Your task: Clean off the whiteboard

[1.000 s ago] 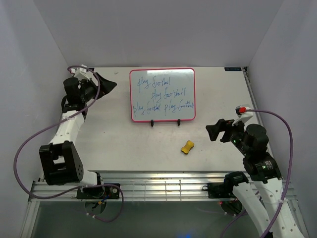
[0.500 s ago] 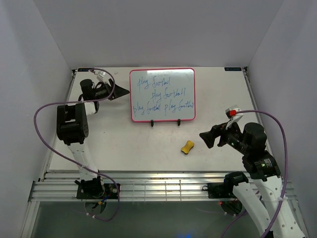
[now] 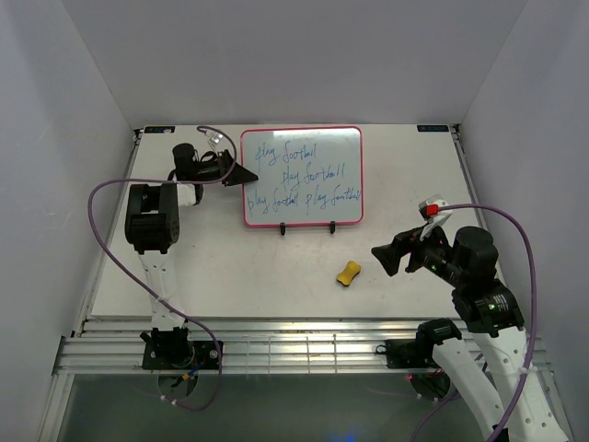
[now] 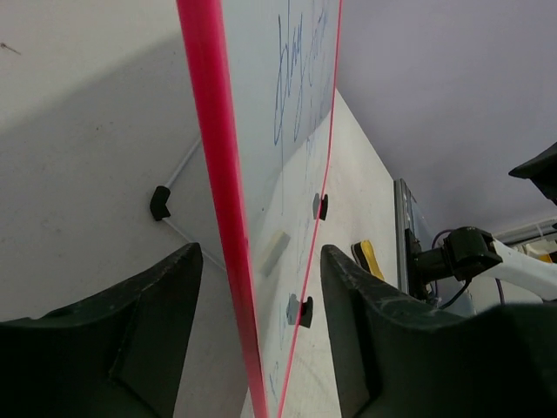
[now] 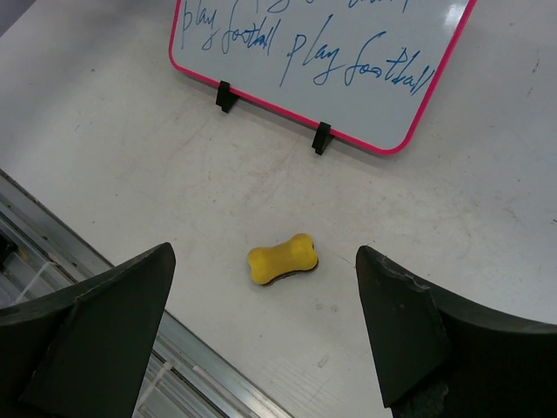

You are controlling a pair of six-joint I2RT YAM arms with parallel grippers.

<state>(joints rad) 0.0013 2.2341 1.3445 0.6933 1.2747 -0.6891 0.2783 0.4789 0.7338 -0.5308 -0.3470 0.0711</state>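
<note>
Both apart: left end effector (image 4: pixel 259 254) astride the cropped whiteboard (image 4: pixel 287 131), right end effector (image 5: pixel 263 254) near eraser (image 5: pixel 281 259).

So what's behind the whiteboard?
Behind the whiteboard, a thin wire stand with a black foot rests on the table. The board covers the rest.

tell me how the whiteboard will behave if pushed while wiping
The whiteboard looks thin and rigid, so it likely won't flex. Propped on a slim wire stand, it probably tips or slides back easily. Its glossy face may be slippery; the left gripper straddling its edge could steady it.
</note>
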